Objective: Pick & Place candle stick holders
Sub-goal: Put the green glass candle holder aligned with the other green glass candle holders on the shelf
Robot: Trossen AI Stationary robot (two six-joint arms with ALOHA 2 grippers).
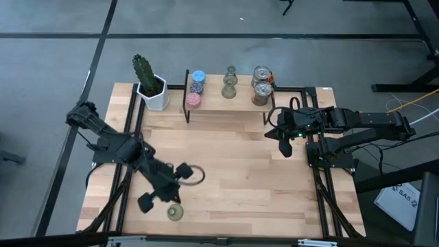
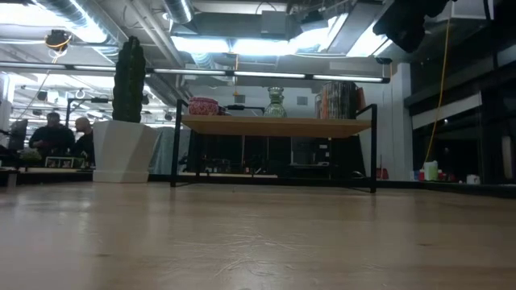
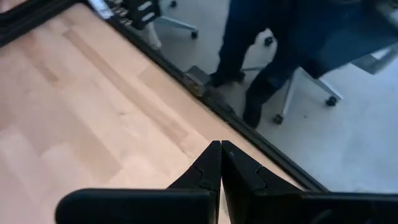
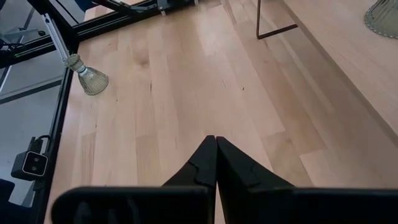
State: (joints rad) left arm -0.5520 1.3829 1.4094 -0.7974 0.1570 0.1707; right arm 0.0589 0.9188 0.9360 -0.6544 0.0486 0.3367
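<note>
Several candle stick holders stand on a low shelf (image 1: 230,106) at the table's far side: round blue (image 1: 198,75), dark (image 1: 197,88) and pink (image 1: 194,100) ones, an olive-green flared one (image 1: 230,84) and two silvery cups (image 1: 261,74) (image 1: 261,93). One more olive-green holder (image 1: 175,212) (image 4: 87,76) is on the table by the near edge and stands upright. My left gripper (image 1: 170,197) (image 3: 221,146) hovers shut above the table beside it. My right gripper (image 1: 285,149) (image 4: 216,140) hangs shut at the right, in front of the shelf.
A white pot with a cactus (image 1: 151,86) stands at the far left beside the shelf. Black frame rails (image 1: 322,185) run along the table's sides. Beyond the near edge are a person's legs (image 3: 249,56) and a wheeled chair (image 3: 311,93). Bare wood (image 1: 240,171) lies mid-table.
</note>
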